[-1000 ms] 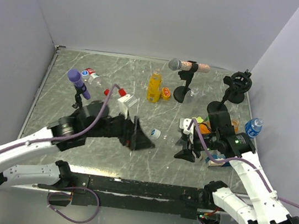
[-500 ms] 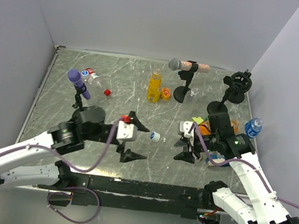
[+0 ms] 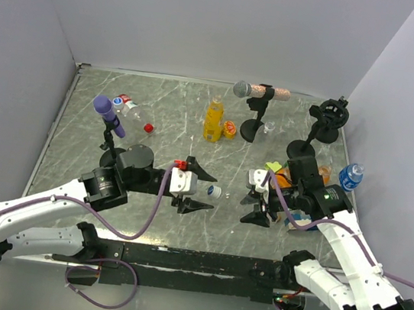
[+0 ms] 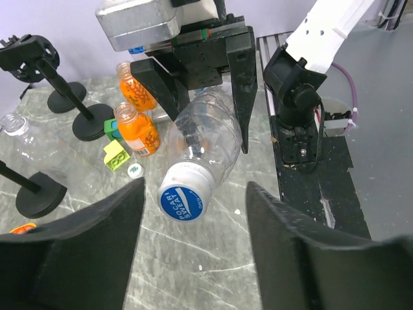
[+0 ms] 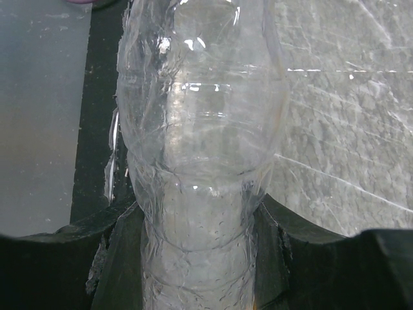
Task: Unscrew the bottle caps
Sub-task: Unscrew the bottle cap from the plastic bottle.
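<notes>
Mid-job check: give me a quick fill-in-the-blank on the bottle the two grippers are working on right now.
1. The right gripper holds the clear crumpled plastic bottle with its cap end pointing toward the ___ arm.
2. Its round plastic screw cap has a ___ top with white lettering.
3. That cap sits ___ the two fingers of the open left gripper, untouched.
Missing words: left; blue; between.

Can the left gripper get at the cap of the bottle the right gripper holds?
Probably yes. The left gripper has its jaws open on either side of the cap, nothing lies between, and the right gripper holds the clear bottle cap-first toward it.
</notes>
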